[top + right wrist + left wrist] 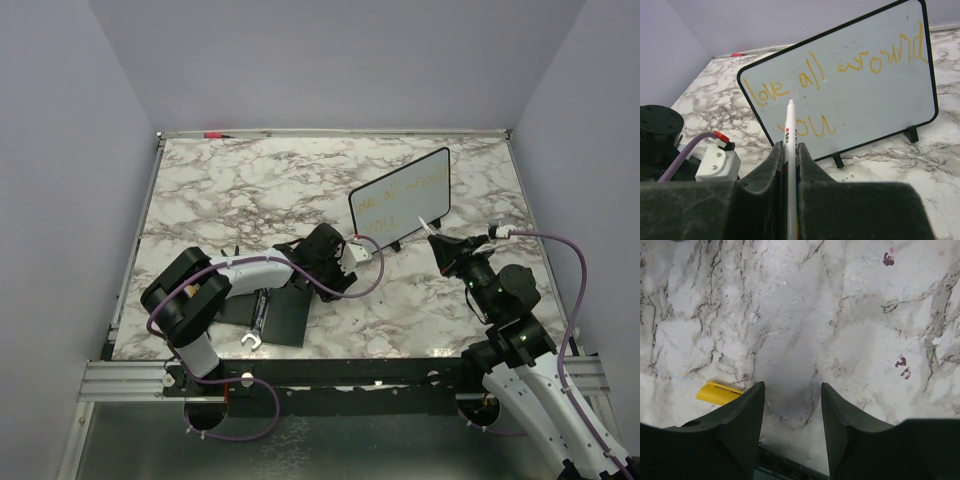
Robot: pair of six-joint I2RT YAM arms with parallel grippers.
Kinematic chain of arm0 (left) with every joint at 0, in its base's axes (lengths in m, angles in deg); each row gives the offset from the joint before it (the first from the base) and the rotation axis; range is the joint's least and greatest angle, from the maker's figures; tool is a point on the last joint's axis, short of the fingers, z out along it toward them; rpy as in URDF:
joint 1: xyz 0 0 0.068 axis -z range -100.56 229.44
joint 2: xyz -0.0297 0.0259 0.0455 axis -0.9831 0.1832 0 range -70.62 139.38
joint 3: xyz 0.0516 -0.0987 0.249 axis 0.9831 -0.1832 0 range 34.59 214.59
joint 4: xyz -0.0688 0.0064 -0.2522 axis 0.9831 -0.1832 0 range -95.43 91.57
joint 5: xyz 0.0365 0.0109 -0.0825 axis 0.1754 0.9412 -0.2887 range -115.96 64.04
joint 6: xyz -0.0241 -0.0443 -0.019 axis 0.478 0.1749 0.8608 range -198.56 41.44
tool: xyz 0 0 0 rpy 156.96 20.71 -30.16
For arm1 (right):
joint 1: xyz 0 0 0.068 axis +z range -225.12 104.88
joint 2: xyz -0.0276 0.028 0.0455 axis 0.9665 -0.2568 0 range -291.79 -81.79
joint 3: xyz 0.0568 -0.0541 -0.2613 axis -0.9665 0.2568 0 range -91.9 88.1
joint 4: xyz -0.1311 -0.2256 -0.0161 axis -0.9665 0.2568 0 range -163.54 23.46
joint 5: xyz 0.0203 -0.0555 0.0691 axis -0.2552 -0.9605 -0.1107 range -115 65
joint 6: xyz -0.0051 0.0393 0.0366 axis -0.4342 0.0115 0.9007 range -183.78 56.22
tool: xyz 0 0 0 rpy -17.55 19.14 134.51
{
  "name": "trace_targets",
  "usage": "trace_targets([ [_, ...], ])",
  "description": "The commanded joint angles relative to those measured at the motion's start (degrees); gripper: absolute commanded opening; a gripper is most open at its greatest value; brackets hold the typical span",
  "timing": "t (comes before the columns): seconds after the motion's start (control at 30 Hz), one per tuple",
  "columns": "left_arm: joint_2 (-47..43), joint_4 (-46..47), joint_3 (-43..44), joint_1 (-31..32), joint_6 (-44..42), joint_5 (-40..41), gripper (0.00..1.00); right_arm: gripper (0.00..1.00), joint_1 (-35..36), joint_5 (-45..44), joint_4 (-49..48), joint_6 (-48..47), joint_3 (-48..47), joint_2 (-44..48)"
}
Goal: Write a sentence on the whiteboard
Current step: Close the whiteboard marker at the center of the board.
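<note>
The whiteboard [880, 105] stands propped on its small black feet at the back right of the marble table, also seen in the top view [402, 200]. The sentence [840, 67] on it reads "Love all around you." in yellow, in two lines. My right gripper [789, 146] is shut on a white marker [790, 125], whose tip hangs just short of the board. My left gripper [792, 385] points down at bare marble, open with nothing between its fingers. It sits [345, 262] just left of the board's lower corner.
A yellow cap [717, 393] lies on the marble beside my left finger. A flat black pad [280, 318] with a small silver wrench [250, 340] lies near the front edge. A red pen [212, 133] rests along the back rail. Grey walls close in three sides.
</note>
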State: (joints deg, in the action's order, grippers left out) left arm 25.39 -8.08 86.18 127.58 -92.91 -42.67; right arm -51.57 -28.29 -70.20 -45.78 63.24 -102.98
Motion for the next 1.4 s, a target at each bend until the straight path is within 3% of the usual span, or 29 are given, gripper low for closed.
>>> trace_targets([
  [0.0,-2.7,-3.6,0.1,0.3,7.8,-3.6,0.50,0.01,-0.2,-0.7,2.0,0.6,0.7,0.7],
  [0.13,-3.4,-3.1,2.7,0.3,14.9,2.2,0.50,0.01,-0.1,-1.3,2.3,0.8,0.8,1.1],
  [0.37,-6.1,1.0,3.1,0.3,34.7,14.9,0.51,0.01,-0.1,-3.1,2.9,1.3,0.8,1.7],
  [0.53,-4.3,1.0,3.4,0.3,43.2,18.5,0.47,0.01,-0.1,-4.2,3.3,1.6,0.8,2.2],
  [0.93,3.5,-1.4,6.7,0.3,43.4,24.5,0.39,0.01,-0.1,-5.4,3.9,2.0,0.8,3.2],
  [1.37,-0.9,-4.0,6.0,1.1,42.4,31.0,0.41,0.01,-0.2,-5.5,3.9,2.1,1.0,3.1],
])
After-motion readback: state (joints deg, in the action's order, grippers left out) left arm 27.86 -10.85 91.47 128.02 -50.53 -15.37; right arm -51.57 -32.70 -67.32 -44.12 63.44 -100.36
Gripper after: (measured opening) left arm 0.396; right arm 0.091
